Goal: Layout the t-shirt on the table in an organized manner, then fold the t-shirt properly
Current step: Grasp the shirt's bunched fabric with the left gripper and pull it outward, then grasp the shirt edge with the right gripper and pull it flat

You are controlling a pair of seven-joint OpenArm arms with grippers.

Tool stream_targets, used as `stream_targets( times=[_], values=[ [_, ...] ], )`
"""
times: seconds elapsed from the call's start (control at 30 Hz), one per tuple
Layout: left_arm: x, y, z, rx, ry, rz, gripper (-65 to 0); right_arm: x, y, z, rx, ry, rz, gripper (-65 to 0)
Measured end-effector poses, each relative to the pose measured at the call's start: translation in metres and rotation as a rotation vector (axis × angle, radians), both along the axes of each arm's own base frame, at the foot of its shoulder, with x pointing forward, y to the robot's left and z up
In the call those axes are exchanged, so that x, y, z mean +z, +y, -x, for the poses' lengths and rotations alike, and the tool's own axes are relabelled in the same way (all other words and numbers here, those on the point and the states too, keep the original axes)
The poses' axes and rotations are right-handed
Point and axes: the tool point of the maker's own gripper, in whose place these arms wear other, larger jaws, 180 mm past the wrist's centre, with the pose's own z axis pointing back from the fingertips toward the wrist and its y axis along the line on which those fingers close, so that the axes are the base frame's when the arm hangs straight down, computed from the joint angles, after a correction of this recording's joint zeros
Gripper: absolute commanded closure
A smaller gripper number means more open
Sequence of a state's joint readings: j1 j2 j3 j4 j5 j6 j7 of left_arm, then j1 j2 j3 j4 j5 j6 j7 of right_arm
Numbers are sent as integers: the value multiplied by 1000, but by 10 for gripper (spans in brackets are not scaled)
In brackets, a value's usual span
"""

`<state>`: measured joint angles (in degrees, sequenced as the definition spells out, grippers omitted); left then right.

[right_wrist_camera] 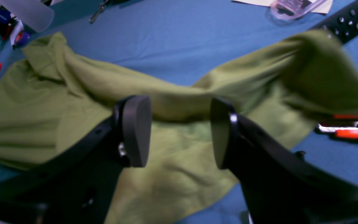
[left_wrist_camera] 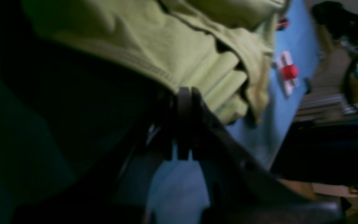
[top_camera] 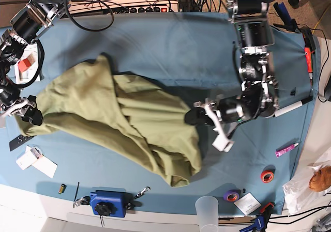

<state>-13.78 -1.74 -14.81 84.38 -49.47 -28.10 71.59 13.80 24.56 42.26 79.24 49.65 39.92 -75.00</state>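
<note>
The olive-green t-shirt (top_camera: 119,118) lies crumpled and bunched on the blue table (top_camera: 155,45), running from the left edge towards the middle front. My left gripper (top_camera: 192,116) is at the shirt's right edge. In the left wrist view it (left_wrist_camera: 186,91) is shut on a stitched hem of the t-shirt (left_wrist_camera: 154,40), and folds hang beside it. My right gripper (top_camera: 27,114) is at the shirt's far left end. In the right wrist view it (right_wrist_camera: 179,133) is part open, just over the t-shirt (right_wrist_camera: 42,102), with no cloth between its pads.
A blue device (top_camera: 108,203), a clear cup (top_camera: 207,208) and tape rolls (top_camera: 267,176) lie along the front edge. Markers (top_camera: 287,150) lie at the right and cards (top_camera: 39,164) at the left. A power strip and cables (top_camera: 124,6) run along the back.
</note>
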Motion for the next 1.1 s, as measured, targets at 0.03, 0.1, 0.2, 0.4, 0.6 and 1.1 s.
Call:
stream_targets(
  times=[0.03, 0.1, 0.2, 0.4, 0.6, 1.1],
  values=[
    [-5, 7, 3, 2, 8, -20, 0, 0, 0, 0, 0, 0, 1, -311],
    [-11, 21, 9, 12, 14, -59, 0, 0, 0, 0, 0, 1, 1, -311],
    [-9, 52, 10, 73, -3, -96, 0, -1, 1, 1, 6, 10, -2, -311],
    [-2, 128, 7, 221, -32, -185, 0, 4, 36, -2, 137, -8, -98, -311],
    [1, 134, 4, 228, -46, -195, 0, -27, 95, -5, 340, 116, -69, -311],
    [8, 138, 2, 233, -67, -176, -346, -68, 243, 34, 915, 276, 255, -310]
  ],
)
